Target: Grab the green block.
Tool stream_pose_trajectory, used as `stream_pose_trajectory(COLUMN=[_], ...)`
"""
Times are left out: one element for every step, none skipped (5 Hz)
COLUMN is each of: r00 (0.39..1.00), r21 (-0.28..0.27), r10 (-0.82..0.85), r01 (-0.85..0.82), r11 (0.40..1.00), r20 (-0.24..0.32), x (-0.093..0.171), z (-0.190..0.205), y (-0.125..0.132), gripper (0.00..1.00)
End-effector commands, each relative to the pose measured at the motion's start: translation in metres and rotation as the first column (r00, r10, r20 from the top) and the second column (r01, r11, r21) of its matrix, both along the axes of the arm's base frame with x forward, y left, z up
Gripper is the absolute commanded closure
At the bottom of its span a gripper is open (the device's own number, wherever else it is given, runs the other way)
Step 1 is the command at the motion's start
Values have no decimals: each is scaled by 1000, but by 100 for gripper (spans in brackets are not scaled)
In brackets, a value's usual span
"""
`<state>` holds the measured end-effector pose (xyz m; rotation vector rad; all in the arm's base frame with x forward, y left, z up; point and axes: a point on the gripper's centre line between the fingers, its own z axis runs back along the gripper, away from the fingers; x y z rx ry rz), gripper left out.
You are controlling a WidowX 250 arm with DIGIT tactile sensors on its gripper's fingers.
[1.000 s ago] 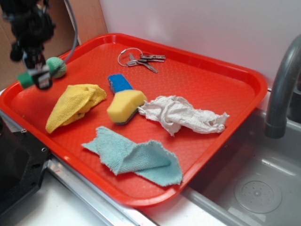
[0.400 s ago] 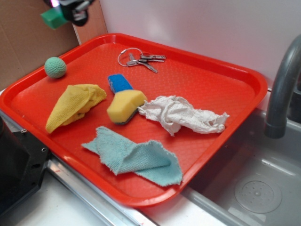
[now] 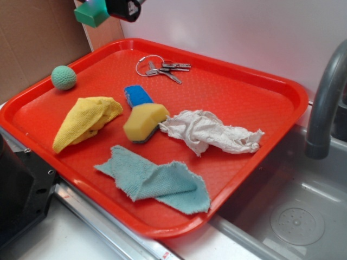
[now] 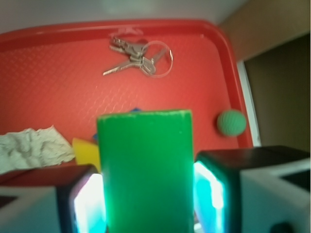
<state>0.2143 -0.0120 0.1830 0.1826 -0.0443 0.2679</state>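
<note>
A kitchen sink area: a grey faucet (image 3: 325, 103) over a metal basin (image 3: 293, 216).

Green block (image 4: 144, 170), red tray (image 3: 260, 103), teal ball (image 3: 64, 77)

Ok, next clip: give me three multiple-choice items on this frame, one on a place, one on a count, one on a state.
1. Where are the keys?
A. by the tray's far rim
B. in the sink
C. under the yellow cloth

2. How many cloths lie on the tray?
A. one
B. three
C. five

3. What state is the green block in?
A. lying on the tray
B. clamped in the gripper, above the tray
C. resting on the sponge

Answers: 1 A, they lie near the back edge. 2 B, yellow, white and teal. 3 B, the wrist view shows a finger against each side of it.
</note>
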Motion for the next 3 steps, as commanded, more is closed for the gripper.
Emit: stream_pose_trajectory(r00=[995, 992, 993], r21=[-149, -189, -187], r10=[66, 77, 65], r01=[-55, -58, -45], r11=[987, 980, 981], r20=[73, 96, 98], x=[5, 0, 1], z=[15, 14, 11], y=[2, 5, 5], gripper=[100, 100, 100])
